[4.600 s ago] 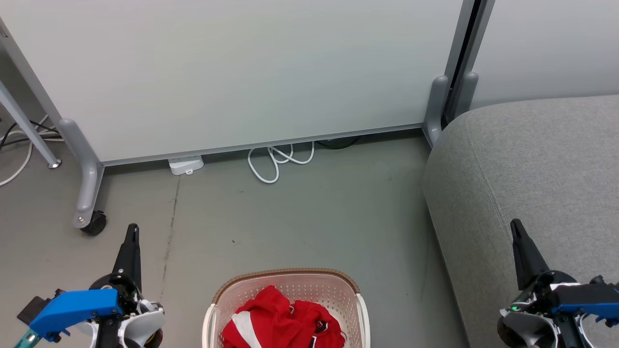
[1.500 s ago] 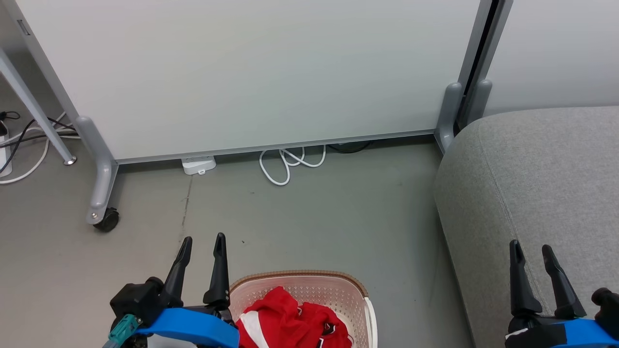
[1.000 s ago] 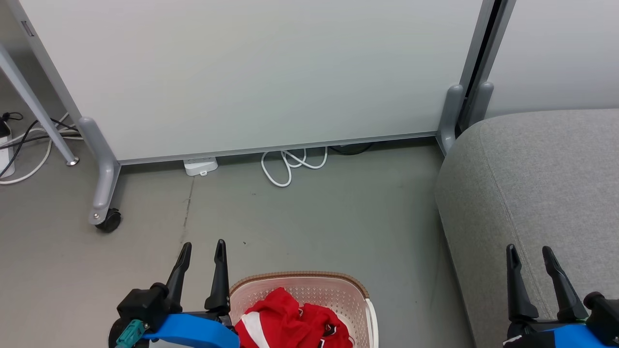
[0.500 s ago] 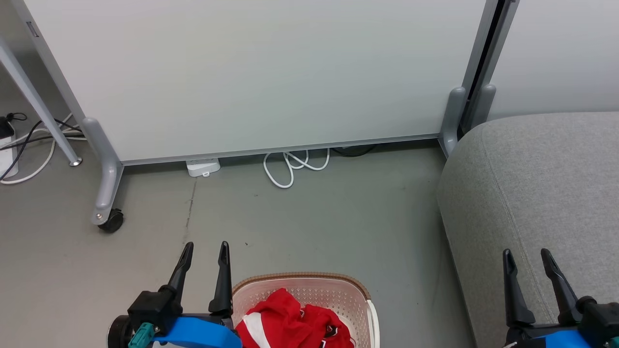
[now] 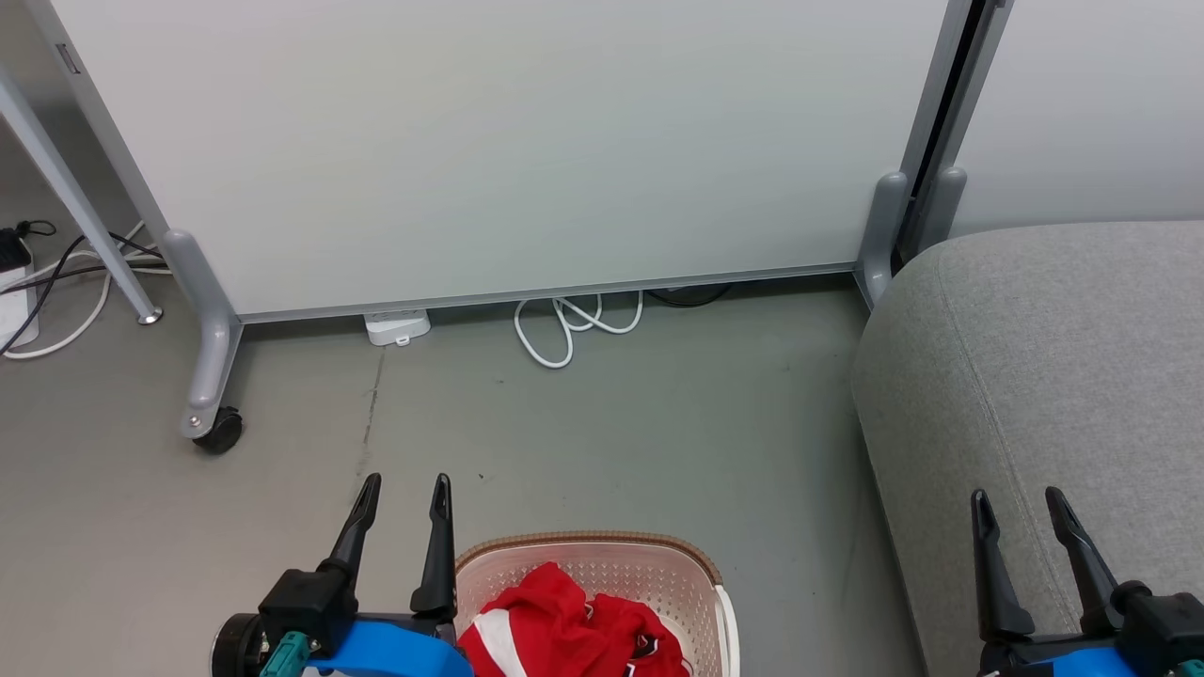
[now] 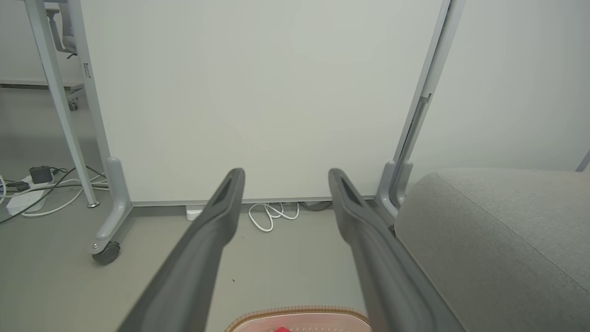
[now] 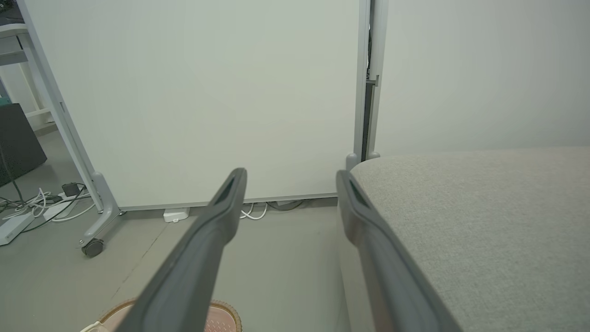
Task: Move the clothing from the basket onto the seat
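Left hand open, empty, just left of basket rim. Clothing heaped inside, to that hand's right; nearer arm, so likely the picker. No clear long axis to heap. Right hand open, empty, over seat left edge. Bare floor between basket and seat.

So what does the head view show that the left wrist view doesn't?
Head view: the right gripper, open, and the clothing heaped in the basket. Left wrist view: a table edge at far left, and of the clothing a mere red sliver. Both: the left gripper, open, the basket's woven rim, the seat, the white cable and the caster.
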